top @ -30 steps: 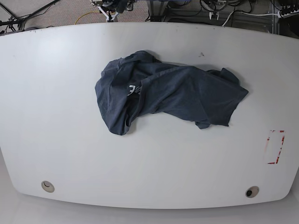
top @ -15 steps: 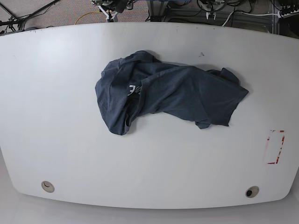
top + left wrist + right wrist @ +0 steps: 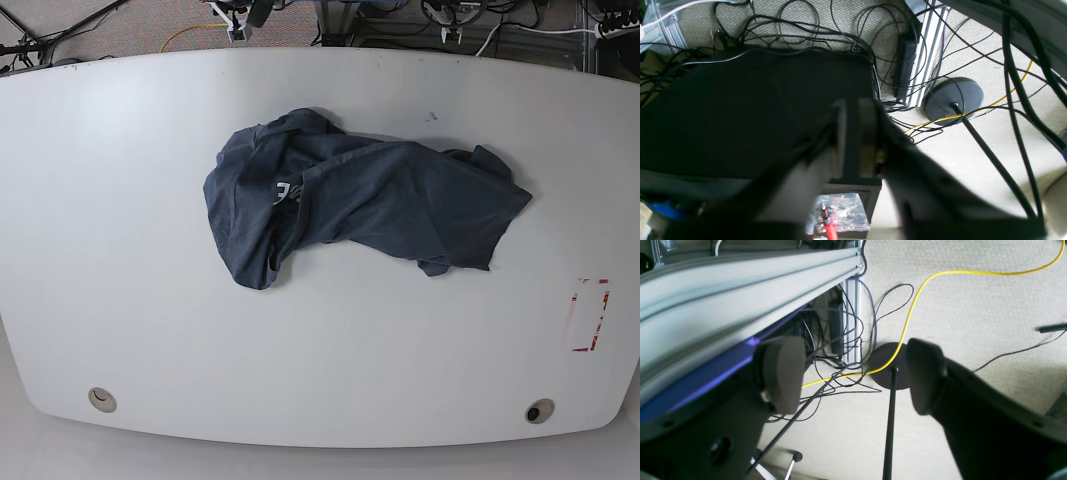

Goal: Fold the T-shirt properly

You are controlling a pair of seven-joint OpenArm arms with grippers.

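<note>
Fabric, dark slate-blue and soft, lies crumpled near the middle of the white worktop (image 3: 120, 300): this is the T-shirt (image 3: 360, 205), unfolded, bunched into thick folds at its left end and spread flatter toward the right, where one corner juts out to a point. A small patch of white print (image 3: 283, 190) peeks from a crease in the bunched part. The worktop is smooth and matte, with rounded corners, a round grommet hole (image 3: 101, 399) near each front corner, and a red-and-white marked rectangle (image 3: 588, 314) at its right side, well apart from the shirt.

Only the base view shows the shirt and worktop; neither arm reaches over the surface there. The wrist views look down at beige carpet (image 3: 973, 300) strewn with black cables and one yellow cable (image 3: 910, 316), beside aluminium frame rails.

The right hand (image 3: 853, 376) is spread, its two rounded dark pads well apart with nothing between them, above a flat round black stand base (image 3: 887, 366) with a thin pole.

The left hand (image 3: 857, 140) is blurred and close to the lens; its fingers stand slightly parted around a narrow dark gap and hold nothing, over a large black box (image 3: 750, 110). Below, a clear plastic bag (image 3: 840, 210) holds small parts, among them something red.
</note>
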